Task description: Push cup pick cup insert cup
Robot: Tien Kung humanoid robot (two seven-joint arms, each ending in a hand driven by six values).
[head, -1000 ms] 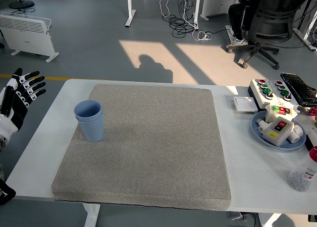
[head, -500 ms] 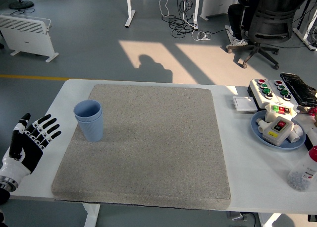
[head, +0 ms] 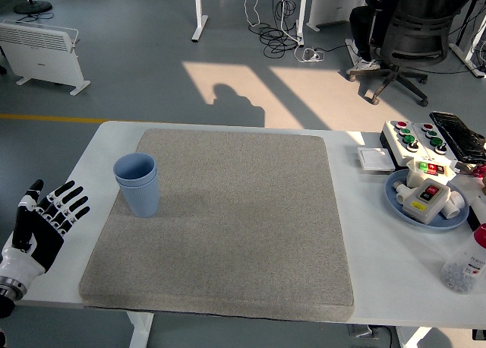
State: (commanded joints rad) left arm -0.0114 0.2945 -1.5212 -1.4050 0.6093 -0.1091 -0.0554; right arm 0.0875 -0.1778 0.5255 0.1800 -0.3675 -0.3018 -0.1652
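A pale blue plastic cup (head: pixel 137 185), which looks like two cups nested one inside the other, stands upright near the left edge of a grey rectangular felt mat (head: pixel 228 219) that covers most of the white desk (head: pixel 380 287). The left robot hand (head: pixel 39 226), black with white knuckle segments, hovers at the desk's left edge, well apart from the cup, its fingers spread and grasping nothing. The right robot hand is out of view. On the desk's right side a round blue plate (head: pixel 425 200) carries a small white control box with a red button (head: pixel 425 198). Behind it sits a white button panel (head: pixel 416 137), and a clear plastic bottle (head: pixel 465 264) stands near the right edge.
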